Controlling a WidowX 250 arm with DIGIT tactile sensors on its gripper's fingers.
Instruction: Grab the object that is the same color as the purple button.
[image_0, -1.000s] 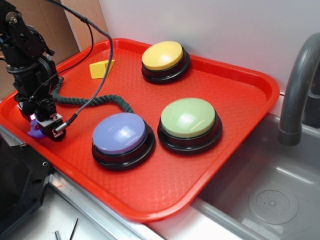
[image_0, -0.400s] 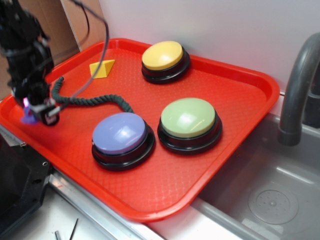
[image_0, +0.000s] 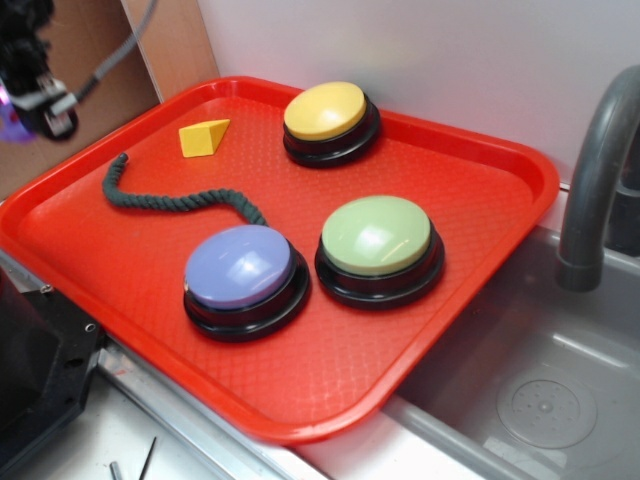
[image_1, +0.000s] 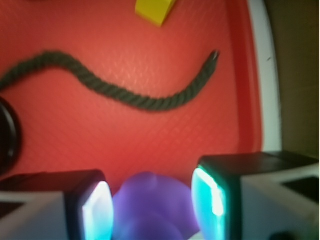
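Note:
The purple button (image_0: 240, 267), a lavender dome on a black base, sits at the front of the red tray (image_0: 480, 200). My gripper (image_0: 22, 108) hangs high at the far left edge of the exterior view, above the tray's left rim. It is shut on the object, a tiny purple duck (image_0: 10, 125), which fills the gap between the two fingers in the wrist view (image_1: 152, 207). The gripper (image_1: 152, 202) holds the duck well above the tray floor.
A dark green rope (image_0: 170, 198) snakes across the tray's left part, also below me (image_1: 125, 92). A yellow wedge (image_0: 204, 137) lies behind it. Yellow button (image_0: 325, 112) and green button (image_0: 377, 236) stand on the tray. A sink with a grey faucet (image_0: 600, 170) is at right.
The gripper has risen from the tray's left front corner up and back to the upper left, carrying the purple duck off the tray floor.

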